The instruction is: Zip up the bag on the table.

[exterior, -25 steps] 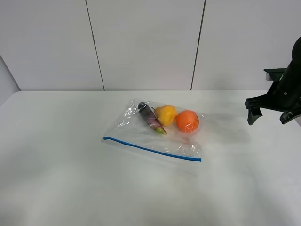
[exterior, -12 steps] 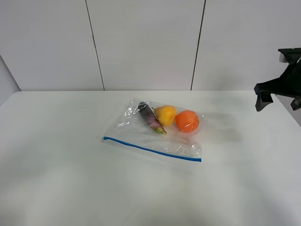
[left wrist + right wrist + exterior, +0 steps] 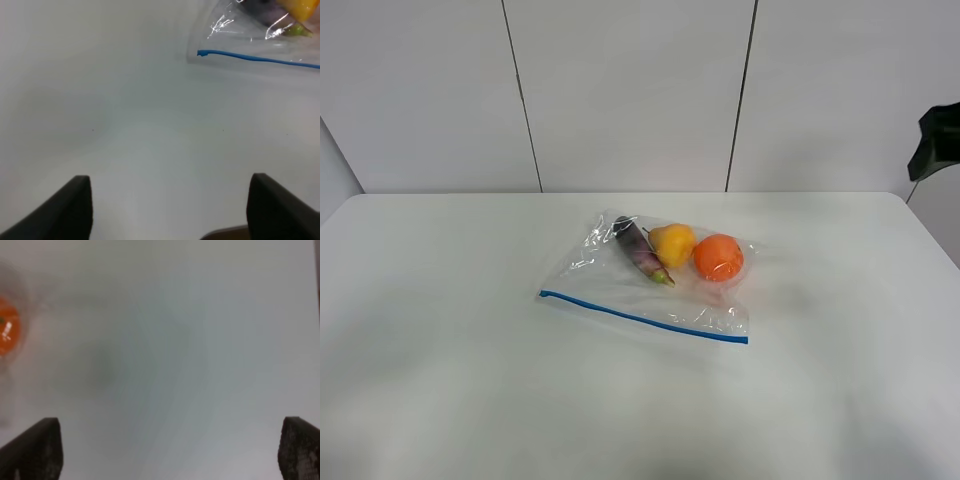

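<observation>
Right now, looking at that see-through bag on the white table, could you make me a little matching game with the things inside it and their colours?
Things:
1. Round fruit at the right end of the clear plastic zip bag
2. Pear-shaped fruit in the middle
3. Long slim eggplant at the left
4. Zipper strip along the bag's near edge

Colours:
A. Blue
B. Purple
C. Orange
D. Yellow

Pairs: 1-C, 2-D, 3-B, 4-A
</observation>
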You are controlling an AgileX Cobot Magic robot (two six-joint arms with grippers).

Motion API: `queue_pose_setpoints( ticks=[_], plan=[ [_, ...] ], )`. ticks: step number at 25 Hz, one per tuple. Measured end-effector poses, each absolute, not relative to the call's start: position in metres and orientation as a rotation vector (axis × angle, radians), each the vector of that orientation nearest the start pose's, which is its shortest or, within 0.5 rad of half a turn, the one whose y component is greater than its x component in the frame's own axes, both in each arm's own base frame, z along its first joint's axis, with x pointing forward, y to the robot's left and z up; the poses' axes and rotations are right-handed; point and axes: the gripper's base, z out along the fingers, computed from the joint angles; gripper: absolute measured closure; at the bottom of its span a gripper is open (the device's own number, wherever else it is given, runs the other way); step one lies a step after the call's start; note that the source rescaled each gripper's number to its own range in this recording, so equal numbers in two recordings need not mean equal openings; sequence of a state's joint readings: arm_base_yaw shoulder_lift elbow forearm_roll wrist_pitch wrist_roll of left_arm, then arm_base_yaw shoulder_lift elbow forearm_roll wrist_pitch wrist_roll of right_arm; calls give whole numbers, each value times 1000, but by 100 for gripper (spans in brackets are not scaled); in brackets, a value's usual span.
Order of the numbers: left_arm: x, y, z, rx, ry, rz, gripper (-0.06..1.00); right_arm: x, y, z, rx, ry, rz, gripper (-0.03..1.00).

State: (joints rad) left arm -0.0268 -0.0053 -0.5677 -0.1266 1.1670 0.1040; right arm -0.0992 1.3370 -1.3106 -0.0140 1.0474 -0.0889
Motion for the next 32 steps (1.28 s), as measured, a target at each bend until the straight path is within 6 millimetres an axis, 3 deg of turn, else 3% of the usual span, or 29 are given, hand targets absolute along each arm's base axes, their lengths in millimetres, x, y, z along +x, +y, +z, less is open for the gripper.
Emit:
queue_pose_setpoints(
  ticks=[4, 10, 11, 13, 23, 32],
  plan=[
    [-19, -10, 288, 155, 2067, -104, -5, 240, -24, 396, 9, 2460, -83, -3],
    [-19, -10, 288, 155, 2067, -104, -5, 172, -17, 441, 8, 2262, -102, -3],
    [-19, -10, 288, 155, 2067, -104, -5, 152, -15, 449, 8, 2225, -105, -3],
    [-19, -10, 288, 155, 2067, -104, -5, 132, -13, 452, 8, 2196, -107, -3],
    [-19, -10, 288, 155, 2067, -104, -5, 61, -4, 414, 11, 2154, -83, -3],
    [-19, -10, 288, 155, 2067, -104, -5, 28, -1, 371, 10, 2145, -79, -3]
  ],
)
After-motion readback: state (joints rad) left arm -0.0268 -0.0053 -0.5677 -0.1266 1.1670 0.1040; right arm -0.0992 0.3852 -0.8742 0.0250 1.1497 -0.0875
